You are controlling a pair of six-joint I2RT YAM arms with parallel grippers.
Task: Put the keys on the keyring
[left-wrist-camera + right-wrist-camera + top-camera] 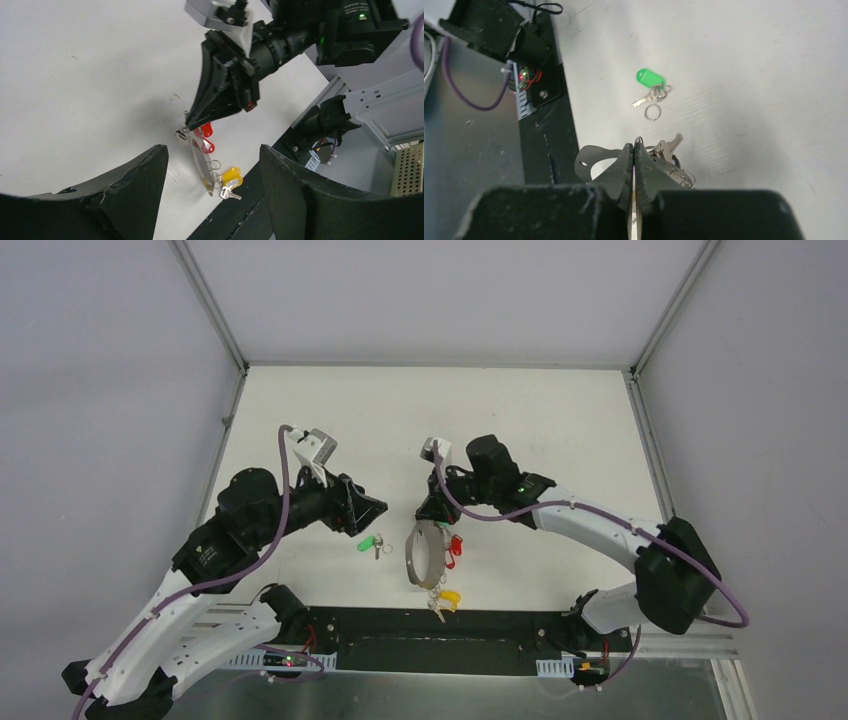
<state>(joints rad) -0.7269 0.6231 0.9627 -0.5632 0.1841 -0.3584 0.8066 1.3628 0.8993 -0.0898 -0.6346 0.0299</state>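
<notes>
tabletop [520, 420]: white, both arms reaching in | right gripper [432, 512]: pinched tight on the top of the keyring [201, 165], which is tipped up on edge, red tags [456, 546] and yellow tags [449, 597] on it | left gripper [372, 510]: jaws wide apart, holding nothing, near the green key | green key [650, 78]: lying flat on the tabletop, off the keyring, tiny loose ring [653, 112] just beside it

No writing, label or number can be read in any view. The green-capped key [650, 80], ahead of the right gripper [634, 146], shows a plain cap; the circuit board [526, 80] ahead-left is too blurred.
</notes>
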